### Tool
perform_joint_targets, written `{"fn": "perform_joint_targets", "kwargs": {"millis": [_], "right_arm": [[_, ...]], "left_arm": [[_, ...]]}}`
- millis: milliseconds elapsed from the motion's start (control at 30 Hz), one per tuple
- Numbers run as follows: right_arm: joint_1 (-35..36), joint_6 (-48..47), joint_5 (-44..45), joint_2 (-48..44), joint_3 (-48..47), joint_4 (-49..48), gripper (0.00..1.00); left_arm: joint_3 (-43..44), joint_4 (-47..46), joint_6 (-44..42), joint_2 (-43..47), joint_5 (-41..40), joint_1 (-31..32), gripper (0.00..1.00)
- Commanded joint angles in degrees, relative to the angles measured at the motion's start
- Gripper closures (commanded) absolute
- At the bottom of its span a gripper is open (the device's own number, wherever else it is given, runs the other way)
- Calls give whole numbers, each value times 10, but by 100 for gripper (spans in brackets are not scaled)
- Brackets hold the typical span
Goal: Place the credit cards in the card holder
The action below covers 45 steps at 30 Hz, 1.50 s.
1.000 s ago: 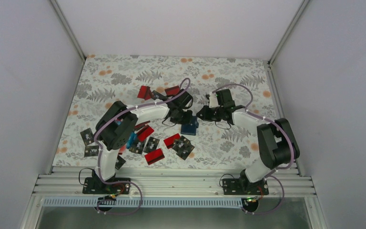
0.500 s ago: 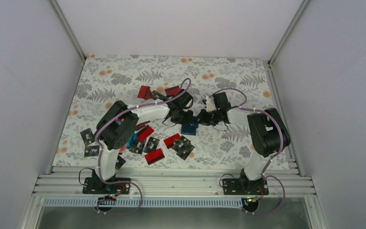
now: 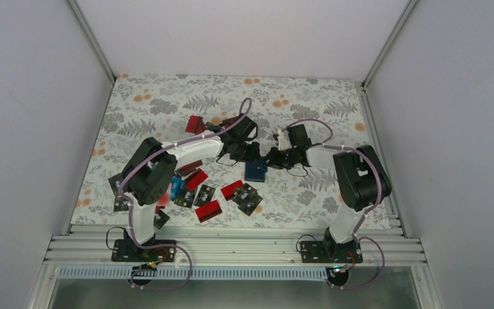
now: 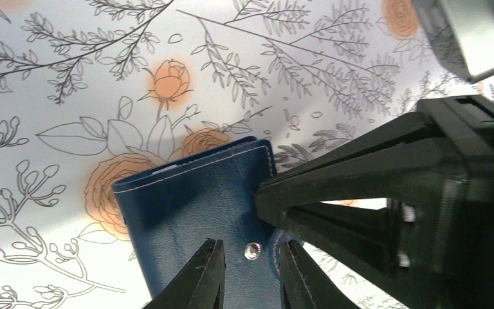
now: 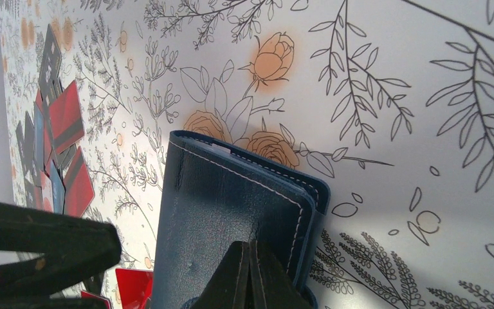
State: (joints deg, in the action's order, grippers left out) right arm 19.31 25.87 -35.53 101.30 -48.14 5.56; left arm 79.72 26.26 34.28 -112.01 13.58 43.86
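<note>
The card holder [image 3: 255,171] lies shut mid-bench [image 3: 167,103], credit cards [image 3: 208,210] scattered nearby; the left gripper [image 4: 251,257] stands slightly parted over its snap; the right gripper [image 5: 249,254] is clenched at its edge; any push may slide it rather than open it.

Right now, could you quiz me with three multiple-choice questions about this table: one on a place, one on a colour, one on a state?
1. Where does the wallet lie?
A. between the left gripper and the right gripper
B. in the far left corner
C. on the metal rail

2. What colour is it?
A. red
B. dark blue
C. white

3. How do the right gripper's fingers stand?
A. wide apart
B. closed together
C. out of sight

Answers: 1 A, both grippers meet at it. 2 B, both wrist views show dark blue with pale stitching. 3 B, no gap shows between them.
</note>
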Motion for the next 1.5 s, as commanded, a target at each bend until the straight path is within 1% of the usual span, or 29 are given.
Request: {"fn": "perform_joint_targets", "kwargs": {"millis": [0, 133, 633, 933, 1067, 1267, 1400, 1467], "right_arm": [[-2, -2, 40, 22, 8, 15, 96], [-2, -2, 41, 24, 9, 14, 96], [-2, -3, 41, 23, 8, 16, 96], [-2, -3, 41, 23, 7, 16, 96], [-2, -3, 41, 24, 8, 16, 96], [-2, -3, 41, 25, 7, 16, 96], [-3, -3, 42, 26, 8, 16, 96], [-2, -3, 43, 26, 8, 16, 96]], "left_arm": [[-9, -19, 9, 5, 45, 0, 76], [-6, -21, 7, -6, 70, 2, 76], [-10, -15, 3, -35, 86, 6, 77], [-8, -18, 5, -37, 84, 6, 91], [-7, -14, 3, -39, 86, 6, 90], [-7, -12, 2, -45, 85, 6, 85], [-7, -16, 2, -47, 86, 6, 85], [-7, -16, 2, -47, 85, 7, 88]]}}
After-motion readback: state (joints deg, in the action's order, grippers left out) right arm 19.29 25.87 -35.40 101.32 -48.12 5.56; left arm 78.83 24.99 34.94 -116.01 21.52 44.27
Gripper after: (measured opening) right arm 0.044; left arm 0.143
